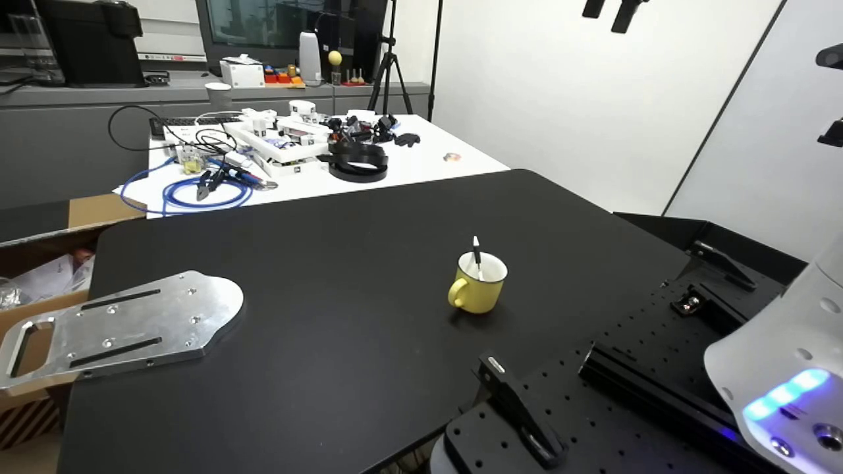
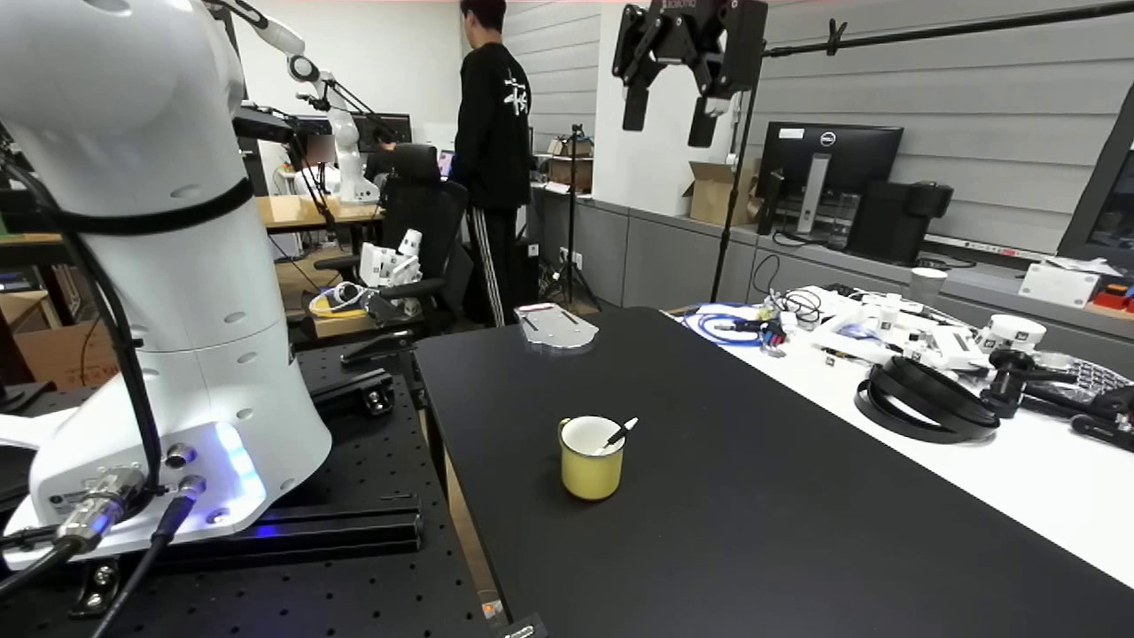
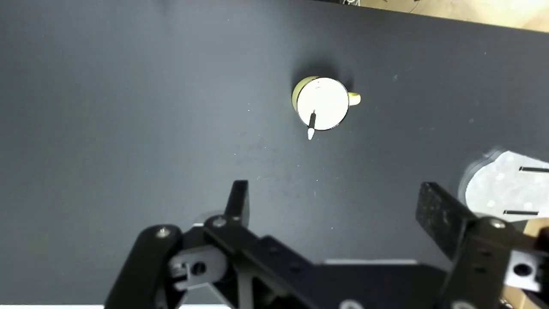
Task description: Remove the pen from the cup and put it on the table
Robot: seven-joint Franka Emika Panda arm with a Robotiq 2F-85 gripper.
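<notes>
The small yellow cup stands upright on the black table, in both exterior views (image 1: 478, 297) (image 2: 592, 475) and in the wrist view (image 3: 329, 96). The table shows mostly bare around it in all views (image 1: 316, 388) (image 2: 762, 540) (image 3: 150, 128). The thin dark pen with a whitish end leans inside the cup, its whitish end above the rim (image 1: 476, 250) (image 2: 622, 432) (image 3: 312, 121). The cup's rim and wall hide none of its upper part. My gripper (image 2: 669, 119) is open and empty, high above the table; its fingertips (image 1: 610, 14) show at the top edge. In the wrist view its fingers (image 3: 334, 193) are wide apart, below the cup in the picture.
A flat silver metal plate (image 1: 145, 316) lies at a table edge, also in the wrist view (image 3: 502, 184). A white table (image 1: 421, 164) with cables and gear adjoins the black one. A cardboard box (image 1: 39, 309) and a black clamp (image 1: 520, 408) are near the edges.
</notes>
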